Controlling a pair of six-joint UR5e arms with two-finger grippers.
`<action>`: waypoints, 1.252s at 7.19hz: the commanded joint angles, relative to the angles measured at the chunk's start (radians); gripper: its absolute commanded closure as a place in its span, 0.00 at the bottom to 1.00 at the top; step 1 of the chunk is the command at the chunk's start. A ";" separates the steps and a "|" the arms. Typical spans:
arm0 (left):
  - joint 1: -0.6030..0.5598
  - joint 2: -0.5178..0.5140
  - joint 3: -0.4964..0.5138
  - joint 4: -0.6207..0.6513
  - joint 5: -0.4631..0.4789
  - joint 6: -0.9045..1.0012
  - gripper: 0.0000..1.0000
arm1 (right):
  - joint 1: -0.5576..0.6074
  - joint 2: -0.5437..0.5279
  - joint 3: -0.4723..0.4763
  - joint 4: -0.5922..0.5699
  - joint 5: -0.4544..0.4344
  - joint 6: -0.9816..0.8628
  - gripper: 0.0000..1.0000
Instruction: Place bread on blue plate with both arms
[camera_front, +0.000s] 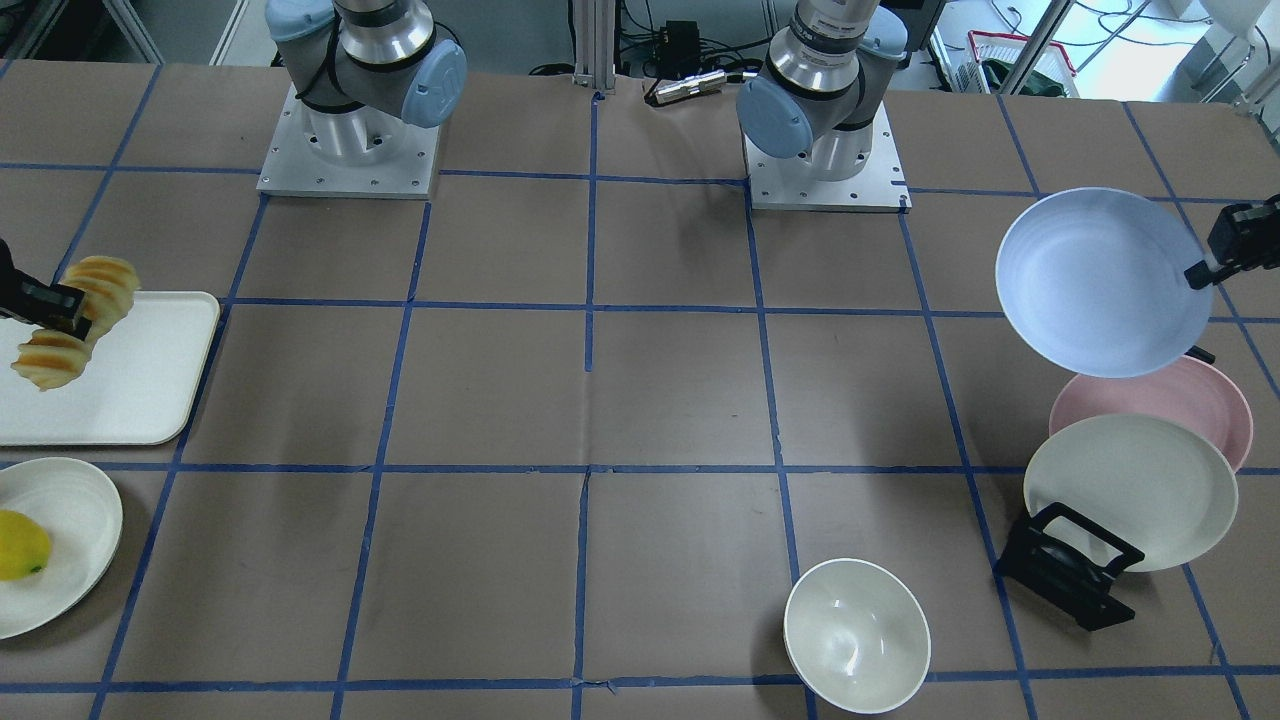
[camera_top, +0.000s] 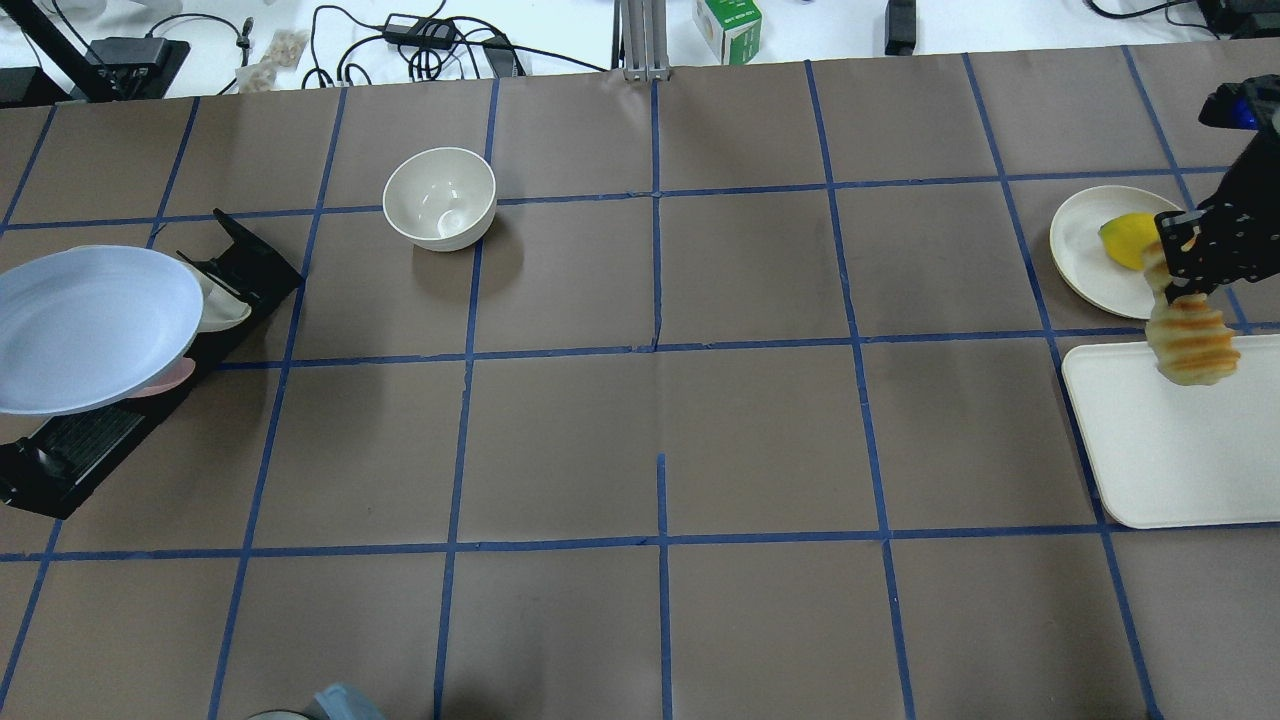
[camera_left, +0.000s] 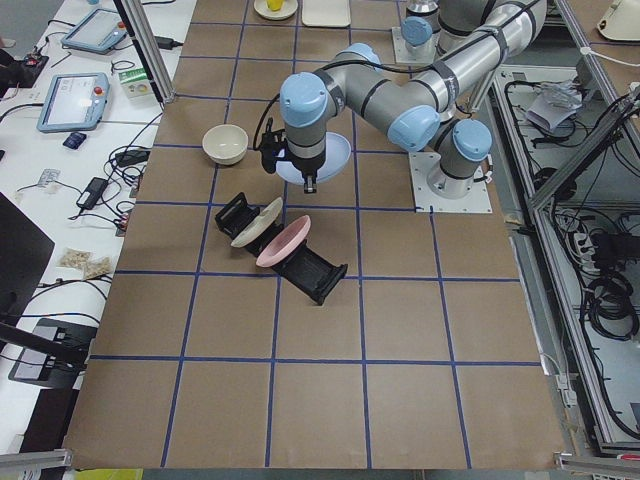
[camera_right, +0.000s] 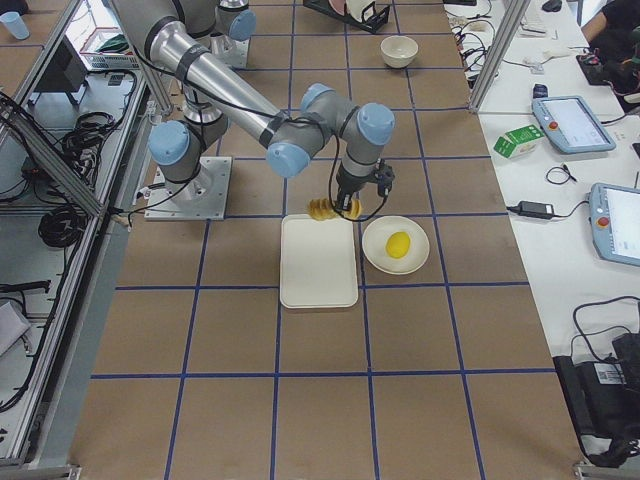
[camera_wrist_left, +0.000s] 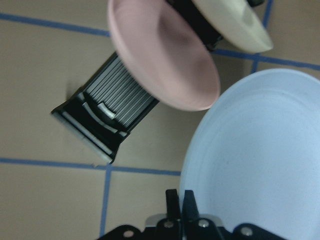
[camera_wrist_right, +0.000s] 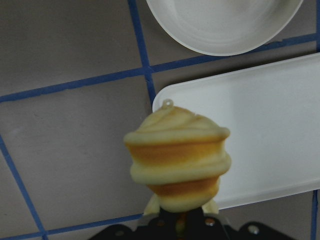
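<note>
The bread (camera_front: 105, 283), a ridged golden loaf, hangs in my right gripper (camera_front: 50, 305), which is shut on its middle above the far edge of a white tray (camera_front: 130, 400). In the right wrist view the bread (camera_wrist_right: 177, 155) points up over the tray's corner. It also shows in the overhead view (camera_top: 1192, 340). The blue plate (camera_front: 1095, 285) is held tilted in the air by my left gripper (camera_front: 1203, 272), shut on its rim. The left wrist view shows the fingers (camera_wrist_left: 173, 202) pinched on the blue plate's (camera_wrist_left: 260, 155) edge, above the plate rack.
A black rack (camera_front: 1065, 565) holds a pink plate (camera_front: 1190, 395) and a cream plate (camera_front: 1130, 490) below the blue one. A white bowl (camera_front: 857, 635) stands near the operators' edge. A cream plate (camera_front: 70, 540) with a yellow lemon (camera_front: 20, 545) lies beside the tray.
</note>
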 joint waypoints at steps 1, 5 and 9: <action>-0.165 -0.037 -0.060 0.121 -0.166 -0.075 1.00 | 0.109 -0.028 -0.035 0.051 0.021 0.166 1.00; -0.451 -0.081 -0.407 0.725 -0.320 -0.532 1.00 | 0.249 -0.046 -0.070 0.093 0.090 0.358 1.00; -0.668 -0.215 -0.412 0.933 -0.261 -0.893 1.00 | 0.341 -0.046 -0.061 0.082 0.095 0.470 1.00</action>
